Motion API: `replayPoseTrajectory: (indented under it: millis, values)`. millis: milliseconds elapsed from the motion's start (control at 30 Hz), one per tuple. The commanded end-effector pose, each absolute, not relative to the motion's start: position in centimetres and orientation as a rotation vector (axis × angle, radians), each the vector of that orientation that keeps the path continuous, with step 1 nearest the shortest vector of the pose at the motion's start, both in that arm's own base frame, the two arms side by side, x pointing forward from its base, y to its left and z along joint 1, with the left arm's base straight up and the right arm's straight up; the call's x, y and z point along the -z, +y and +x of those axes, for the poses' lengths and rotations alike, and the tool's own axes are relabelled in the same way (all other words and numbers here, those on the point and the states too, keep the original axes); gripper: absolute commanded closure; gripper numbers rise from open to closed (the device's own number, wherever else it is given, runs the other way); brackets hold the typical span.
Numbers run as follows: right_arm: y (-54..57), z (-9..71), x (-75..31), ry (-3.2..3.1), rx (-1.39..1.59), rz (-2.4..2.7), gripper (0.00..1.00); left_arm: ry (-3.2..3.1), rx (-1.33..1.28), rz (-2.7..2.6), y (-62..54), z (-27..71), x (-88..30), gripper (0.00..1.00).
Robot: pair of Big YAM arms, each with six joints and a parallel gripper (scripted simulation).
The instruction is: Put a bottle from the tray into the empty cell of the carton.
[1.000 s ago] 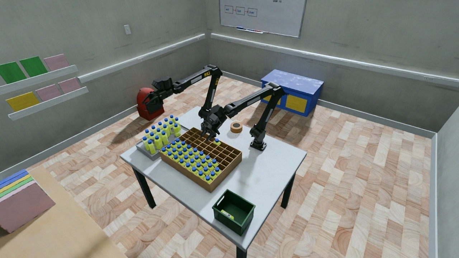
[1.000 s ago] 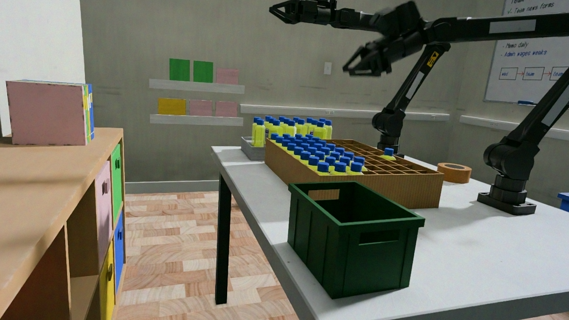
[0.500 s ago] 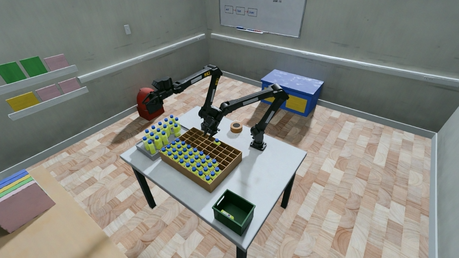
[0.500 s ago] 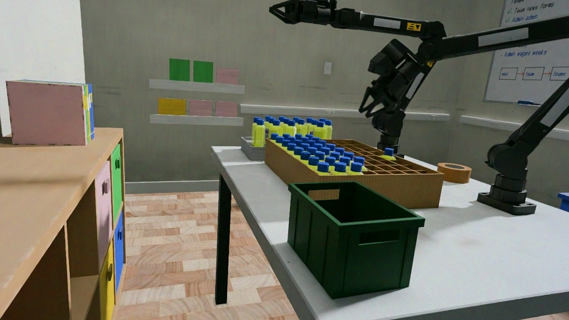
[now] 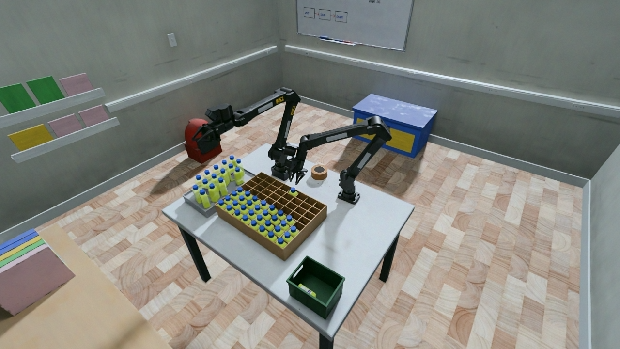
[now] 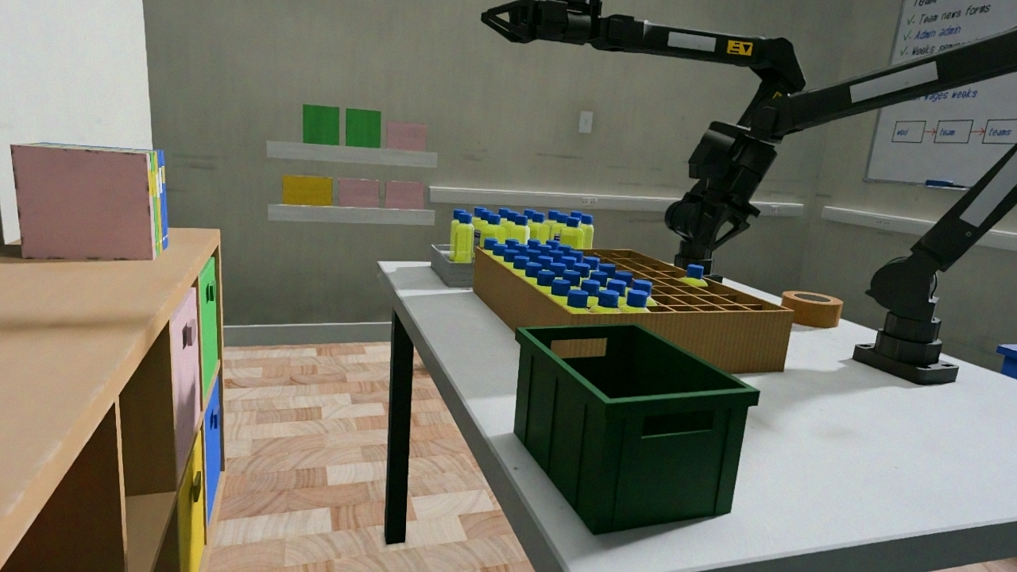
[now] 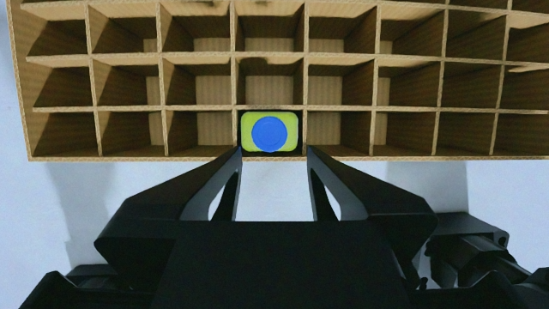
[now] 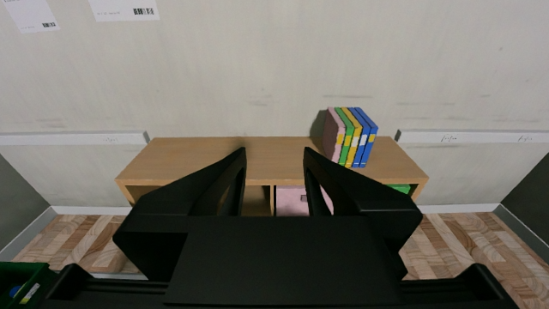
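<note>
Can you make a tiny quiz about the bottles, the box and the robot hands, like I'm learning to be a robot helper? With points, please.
1. Pick one: the brown cardboard carton (image 5: 303,241) (image 6: 718,348) (image 7: 129,159) has a lone yellow-green bottle (image 5: 293,193) (image 6: 694,279) (image 7: 269,134) away from the others. Its cap is:
a) red
b) blue
c) white

2. True or false: the black left gripper (image 5: 297,178) (image 6: 712,240) (image 7: 274,154) is holding nothing.

3. Fill in: inside the dark green plastic crate (image 5: 305,301) (image 6: 562,427) (image 8: 23,264) lies a ____.

Key: 1 b; 2 true; 3 bottle

Points the left gripper (image 5: 297,179) (image 6: 719,245) (image 7: 274,154) downward near mid-frame of the top view, fingers parted; extends the right gripper (image 5: 196,137) (image 6: 486,16) (image 8: 274,154) aloft toward that view's upper left, likewise parted.
</note>
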State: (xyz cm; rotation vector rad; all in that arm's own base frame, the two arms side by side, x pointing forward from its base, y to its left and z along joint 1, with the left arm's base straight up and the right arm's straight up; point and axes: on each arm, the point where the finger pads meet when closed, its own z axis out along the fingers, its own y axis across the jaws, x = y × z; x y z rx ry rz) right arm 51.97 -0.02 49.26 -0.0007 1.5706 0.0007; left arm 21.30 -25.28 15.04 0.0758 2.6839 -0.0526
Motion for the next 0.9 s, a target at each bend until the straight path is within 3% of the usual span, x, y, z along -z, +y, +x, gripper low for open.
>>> replayPoseTrajectory:
  millis: [0, 400, 500, 567, 867]
  values:
    - [-0.7, 51.2, -50.2, 1.546, 0.000, 0.021, 0.58, 2.706, 0.004, 0.043, -24.9, 20.5, -13.9, 0.56]
    - [-0.7, 51.2, -50.2, 1.546, 0.000, 0.021, 0.58, 2.698, 0.009, 0.097, -25.3, 20.6, -14.2, 0.56]
    - [-0.7, 51.2, -50.2, 1.546, 0.000, 0.021, 0.58, 2.637, 0.120, 0.055, -26.5, 22.1, -18.3, 0.56]
    - [-0.7, 51.2, -50.2, 1.546, 0.000, 0.021, 0.58, 2.707, -0.019, 0.144, -25.1, 20.0, -13.7, 0.56]
    - [-0.7, 51.2, -50.2, 1.546, 0.000, 0.021, 0.58, 2.696, 0.001, 0.094, -24.9, 21.5, -12.8, 0.56]
